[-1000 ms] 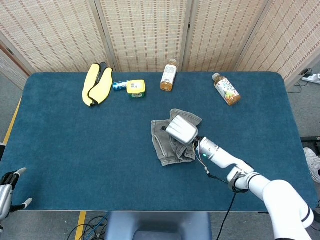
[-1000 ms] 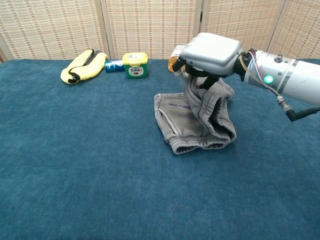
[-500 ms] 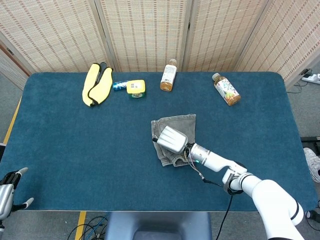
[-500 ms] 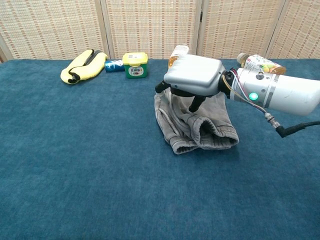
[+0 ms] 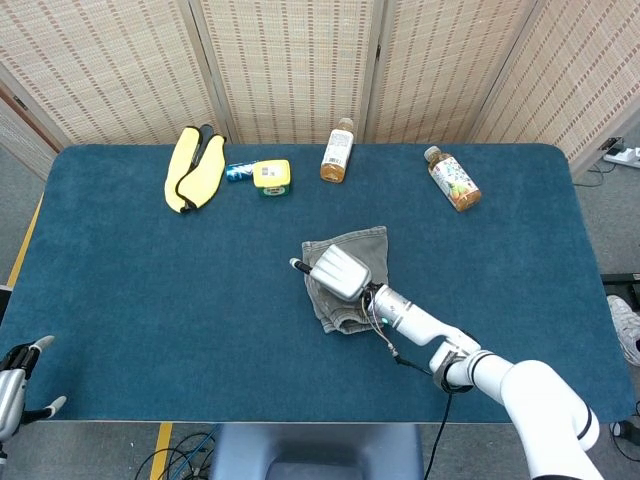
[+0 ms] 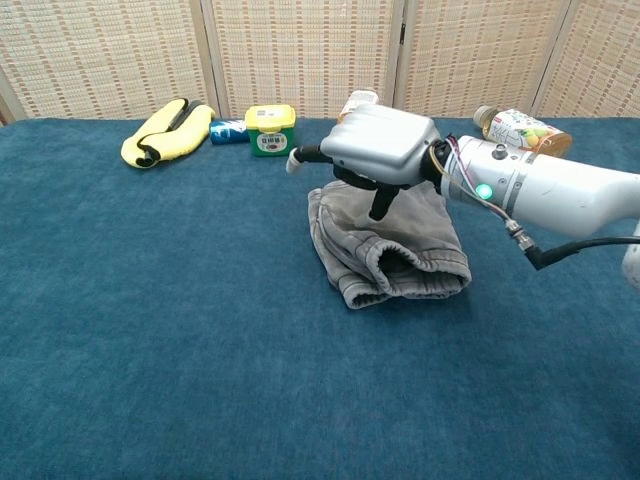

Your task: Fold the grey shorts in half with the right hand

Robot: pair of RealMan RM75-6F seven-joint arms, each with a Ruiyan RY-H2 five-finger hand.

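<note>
The grey shorts [image 5: 368, 246] [image 6: 400, 250] lie doubled over near the middle of the blue table [image 5: 150, 280], one half laid over the other with a rolled edge toward the front. My right hand [image 5: 338, 270] [image 6: 380, 145] hovers low over their left part with its fingers spread. One finger points out to the left and another reaches down to the cloth. It holds nothing. My left hand [image 5: 12, 384] shows at the table's near left corner, fingers apart and empty.
Along the far edge lie a yellow folded item [image 5: 193, 168], a small blue can [image 5: 238, 172], a yellow tub [image 5: 271, 176] and two bottles on their sides [image 5: 452, 179]. Woven screens stand behind the table.
My right hand carried the lifted half of the shorts leftward and down, let it go, and now spreads its fingers over the folded cloth. The left hand has not moved.
</note>
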